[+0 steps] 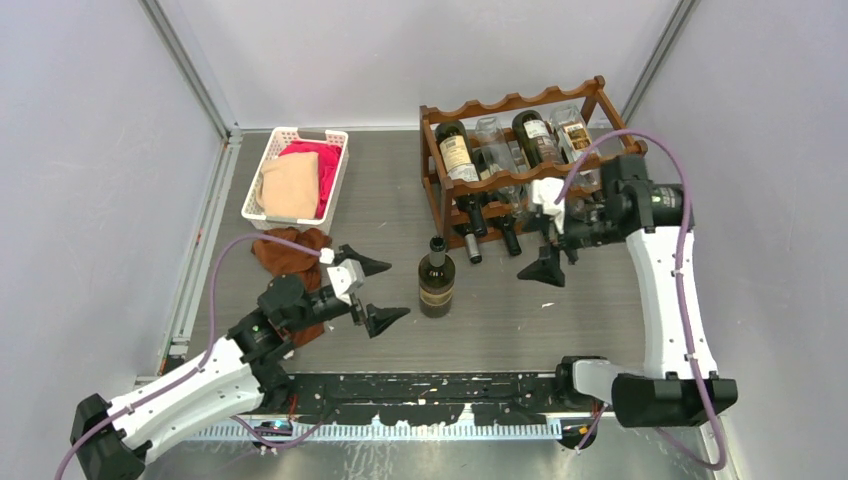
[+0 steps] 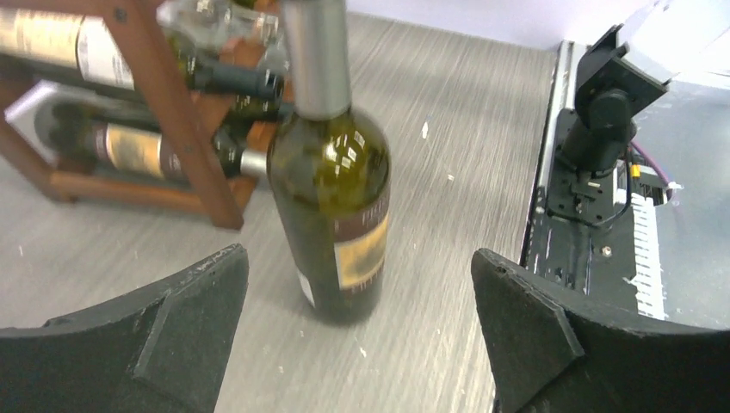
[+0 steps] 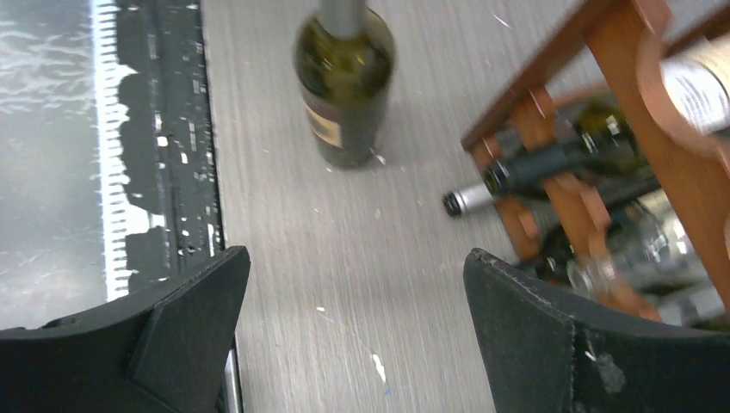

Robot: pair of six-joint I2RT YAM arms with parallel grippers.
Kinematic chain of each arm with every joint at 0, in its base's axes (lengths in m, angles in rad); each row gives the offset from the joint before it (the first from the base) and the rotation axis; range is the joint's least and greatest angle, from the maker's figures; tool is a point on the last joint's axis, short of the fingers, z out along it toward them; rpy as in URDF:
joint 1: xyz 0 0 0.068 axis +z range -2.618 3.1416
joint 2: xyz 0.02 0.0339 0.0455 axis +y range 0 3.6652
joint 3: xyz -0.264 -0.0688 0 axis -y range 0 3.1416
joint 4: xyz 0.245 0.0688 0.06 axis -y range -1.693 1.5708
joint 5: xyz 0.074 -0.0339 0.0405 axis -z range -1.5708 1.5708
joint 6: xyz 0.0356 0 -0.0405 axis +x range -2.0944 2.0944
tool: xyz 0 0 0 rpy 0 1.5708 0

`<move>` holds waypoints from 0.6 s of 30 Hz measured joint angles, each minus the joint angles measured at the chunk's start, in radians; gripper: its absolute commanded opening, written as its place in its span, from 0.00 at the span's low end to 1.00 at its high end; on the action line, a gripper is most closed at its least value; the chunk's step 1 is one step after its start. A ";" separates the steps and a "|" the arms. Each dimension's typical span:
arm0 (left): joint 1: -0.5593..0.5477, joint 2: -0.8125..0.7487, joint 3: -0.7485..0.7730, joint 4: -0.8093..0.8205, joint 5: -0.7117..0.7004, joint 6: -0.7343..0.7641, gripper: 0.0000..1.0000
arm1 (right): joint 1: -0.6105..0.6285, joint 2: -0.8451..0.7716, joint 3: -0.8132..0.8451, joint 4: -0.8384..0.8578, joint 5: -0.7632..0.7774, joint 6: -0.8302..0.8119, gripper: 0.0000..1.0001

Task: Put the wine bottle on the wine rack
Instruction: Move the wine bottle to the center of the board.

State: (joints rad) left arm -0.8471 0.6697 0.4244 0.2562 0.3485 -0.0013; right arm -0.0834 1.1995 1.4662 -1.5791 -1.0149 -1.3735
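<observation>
The wine bottle (image 1: 436, 285) stands unheld on the near side of the wine rack (image 1: 520, 100); the left gripper (image 1: 393, 290) and right gripper (image 1: 556, 262) gape empty, so grasping should come next.

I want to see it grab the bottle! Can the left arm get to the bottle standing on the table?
Probably yes. The left tool is open and faces the upright wine bottle, with only bare table between them. Nothing seems to block the way.

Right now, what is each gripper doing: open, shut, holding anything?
Left gripper: open, holding nothing; the wine bottle stands apart from it.
Right gripper: open, holding nothing.
</observation>
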 measured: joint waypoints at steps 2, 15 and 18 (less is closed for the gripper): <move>0.000 -0.043 -0.050 -0.023 -0.037 -0.043 1.00 | 0.129 -0.002 0.019 0.055 0.022 0.089 1.00; 0.000 -0.121 -0.214 -0.028 -0.156 -0.231 0.98 | 0.616 0.223 0.145 0.413 0.257 0.542 0.90; 0.000 -0.134 -0.216 -0.023 -0.166 -0.241 0.98 | 0.681 0.267 0.145 0.449 0.312 0.588 0.84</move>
State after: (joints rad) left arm -0.8471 0.5358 0.2085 0.2333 0.1829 -0.2424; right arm 0.5976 1.4670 1.6115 -1.1305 -0.7033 -0.7856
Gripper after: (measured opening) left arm 0.986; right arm 0.889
